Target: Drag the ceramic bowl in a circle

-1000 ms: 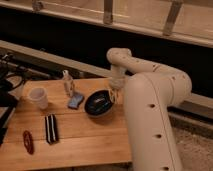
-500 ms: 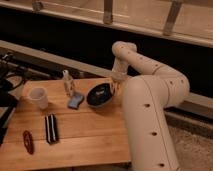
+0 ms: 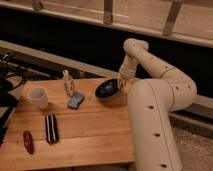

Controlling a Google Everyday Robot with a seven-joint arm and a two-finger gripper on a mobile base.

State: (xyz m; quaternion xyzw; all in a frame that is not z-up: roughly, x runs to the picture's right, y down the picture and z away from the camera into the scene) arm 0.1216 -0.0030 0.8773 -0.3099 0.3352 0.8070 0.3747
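Observation:
The ceramic bowl (image 3: 107, 89) is glossy black with pale marks inside. It is held tilted over the far right part of the wooden table (image 3: 90, 130). My gripper (image 3: 120, 82) is at the bowl's right rim, at the end of the white arm (image 3: 155, 70) that curls over from the right. The bowl's right edge is hidden behind the gripper.
A small white cup (image 3: 39, 97) stands at the far left. A small bottle (image 3: 67, 82) and a blue sponge (image 3: 75, 101) lie left of the bowl. A black-and-white striped object (image 3: 51, 128) and a red object (image 3: 28, 141) lie at the near left. A dark ledge runs behind the table.
The bowl has moved away from the camera toward the table's far edge and now tilts up, with the gripper at its right rim moving along with it.

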